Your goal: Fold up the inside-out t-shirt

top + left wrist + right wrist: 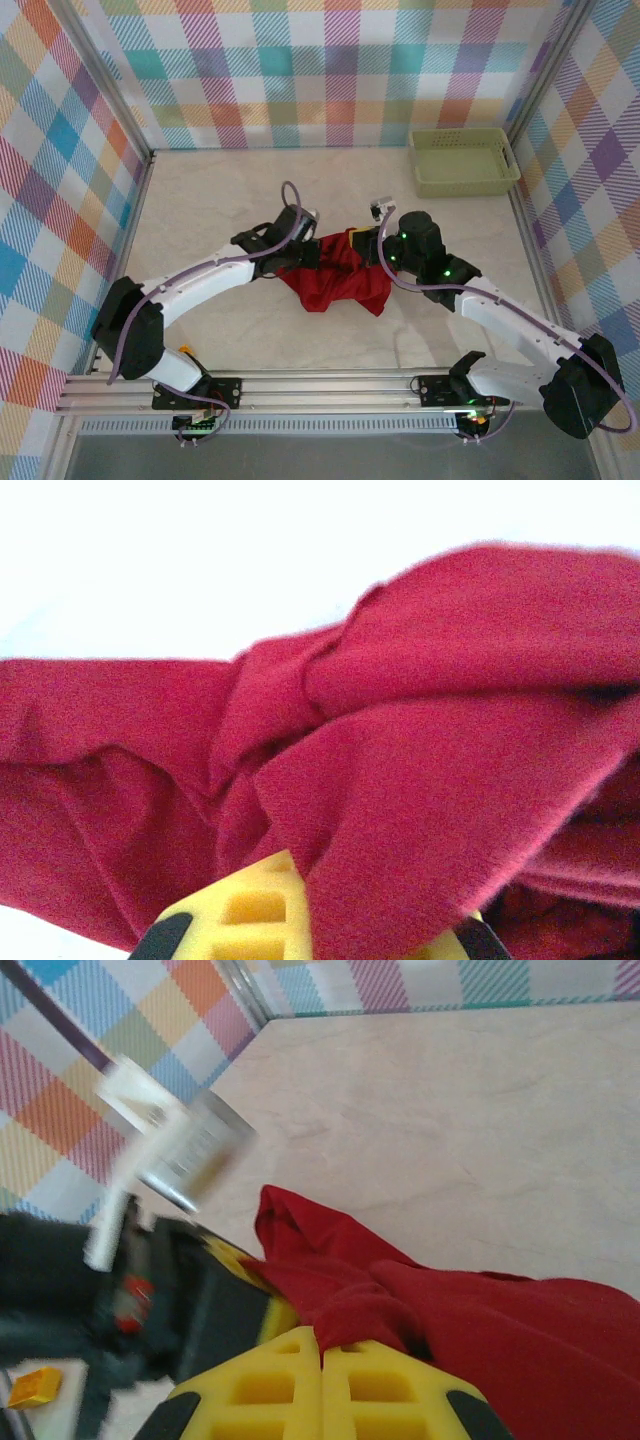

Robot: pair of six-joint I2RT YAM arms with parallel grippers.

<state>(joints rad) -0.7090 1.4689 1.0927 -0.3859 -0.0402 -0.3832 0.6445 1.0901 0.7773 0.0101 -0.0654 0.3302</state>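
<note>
Soft, matt red cloth t-shirt (pixel 335 285) on a smooth, faintly marbled table (pixel 220 200); the basket (pixel 463 160) is pale green plastic.

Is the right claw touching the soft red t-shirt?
Touching. In the right wrist view, the right gripper is shut, pinching a fold of the deep-red cloth t-shirt.

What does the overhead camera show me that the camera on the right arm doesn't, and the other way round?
Overhead: the pale green basket in the far right corner, and the red t-shirt as one crumpled heap. Right wrist: close up, the right gripper, its yellow fingers shut on a fold of that cloth. Shared: the t-shirt, the pale table and the checked walls.
</note>
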